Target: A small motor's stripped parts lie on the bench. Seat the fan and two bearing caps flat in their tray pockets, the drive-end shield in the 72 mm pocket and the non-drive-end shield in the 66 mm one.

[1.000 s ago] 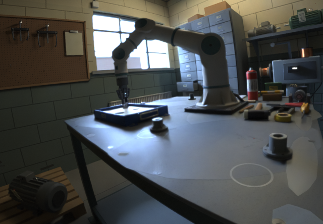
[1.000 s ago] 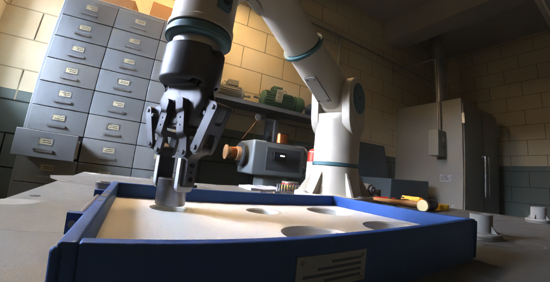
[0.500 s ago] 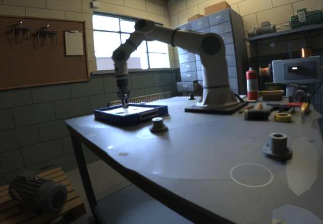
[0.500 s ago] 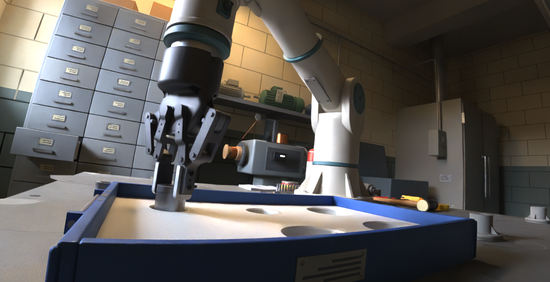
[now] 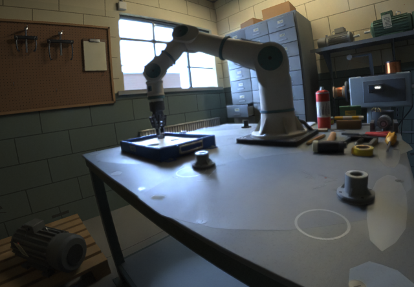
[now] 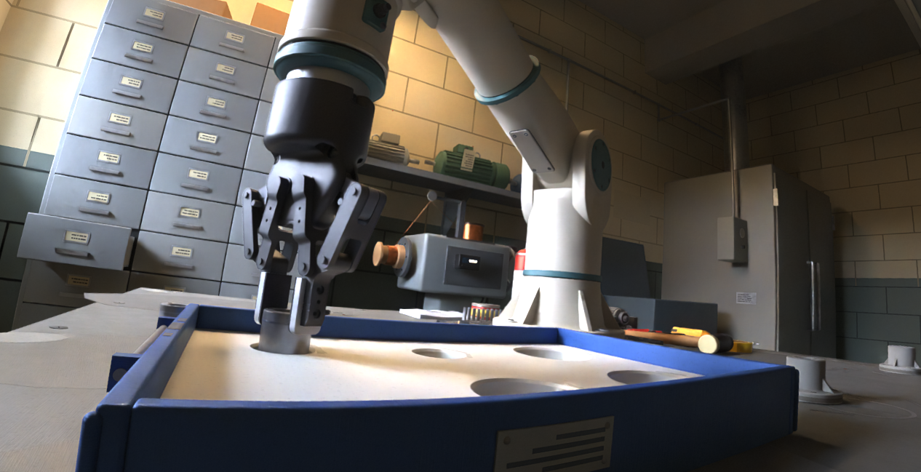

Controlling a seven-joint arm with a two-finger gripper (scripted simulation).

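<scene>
The blue tray [image 5: 168,144] [image 6: 412,382] sits near the table's far left corner, its pale insert cut with several round pockets. I grip a grey motor part [image 6: 283,333] by its upright hub with my gripper [image 6: 284,322] [image 5: 160,133], and it sits lowered into the tray's back-left pocket. Four other pockets [image 6: 515,384] stand empty. A flanged grey part [image 5: 203,159] [image 6: 808,379] rests on the table just in front of the tray. A larger flanged part [image 5: 355,187] [image 6: 900,358] stands farther along the table, beside a white ring mark [image 5: 322,224].
Behind the tray stand my white arm base [image 5: 277,123], drawer cabinets [image 6: 154,147] and a grey machine [image 5: 379,90]. A red canister [image 5: 323,108], a mallet [image 5: 329,145], a tape roll [image 5: 362,150] and hand tools crowd the table's far right. The table's left edge runs close past the tray.
</scene>
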